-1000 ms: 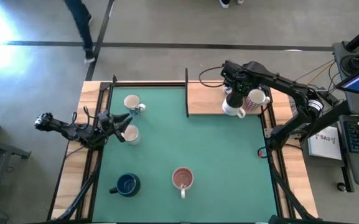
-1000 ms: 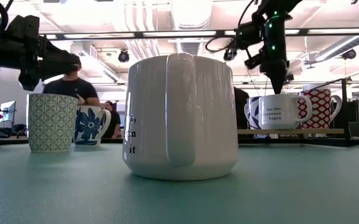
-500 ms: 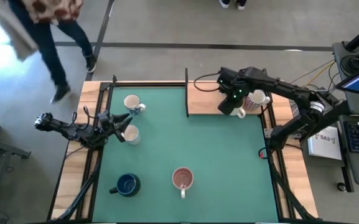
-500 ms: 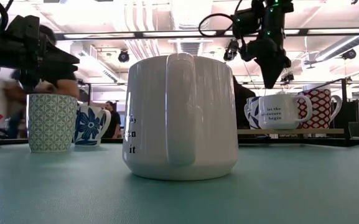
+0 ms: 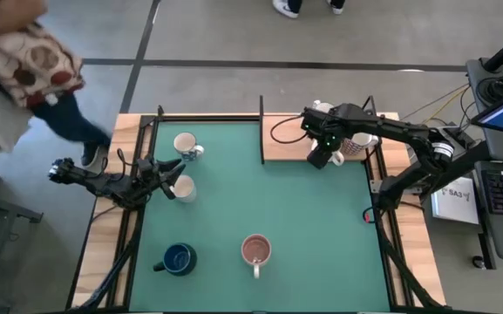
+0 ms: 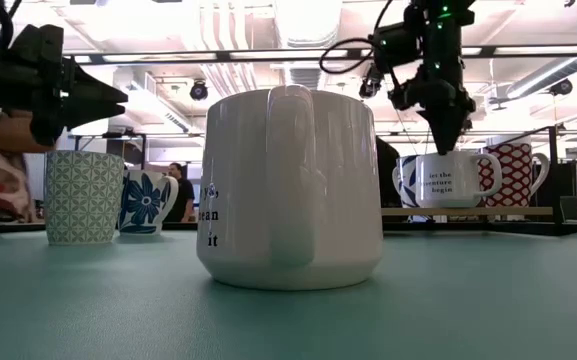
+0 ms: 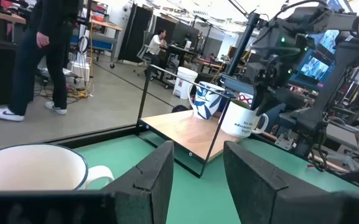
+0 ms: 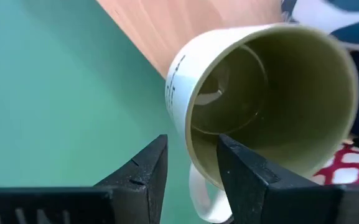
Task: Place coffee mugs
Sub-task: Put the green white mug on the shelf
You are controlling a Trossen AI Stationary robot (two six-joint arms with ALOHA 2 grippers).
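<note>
Mugs all over this one. Far left, the left hand (image 5: 178, 170) hangs low over the green-topped desk (image 5: 303, 227), fingers partly apart with nothing between them, right beside a white patterned ceramic mug (image 5: 184, 187). Just behind that sits a white mug with blue flower print (image 5: 186, 145); in the low view they stand side by side, the patterned one (image 6: 84, 197) nearer and the flowered one (image 6: 148, 201) behind it.

Toward the front edge there's a dark blue glazed mug (image 5: 178, 258), then a big white mug with a pinkish inside (image 5: 255, 250), handle pointing at the front edge. In the low view it (image 6: 290, 188) fills the middle, upright, with black lettering on its side.

Back right is a raised light wooden shelf (image 5: 286, 144) with a thin black frame. On it stands a white ceramic mug with black text (image 6: 446, 180), upright, with a red-and-white patterned mug (image 6: 513, 174) and a blue-and-white one (image 7: 207, 99) close behind it. The right hand (image 6: 445, 138) sits just above the text mug's rim, fingers partly apart, holding nothing. From its wrist view the mug's open mouth (image 8: 272, 99) is just past the fingertips (image 8: 240, 163)
</note>
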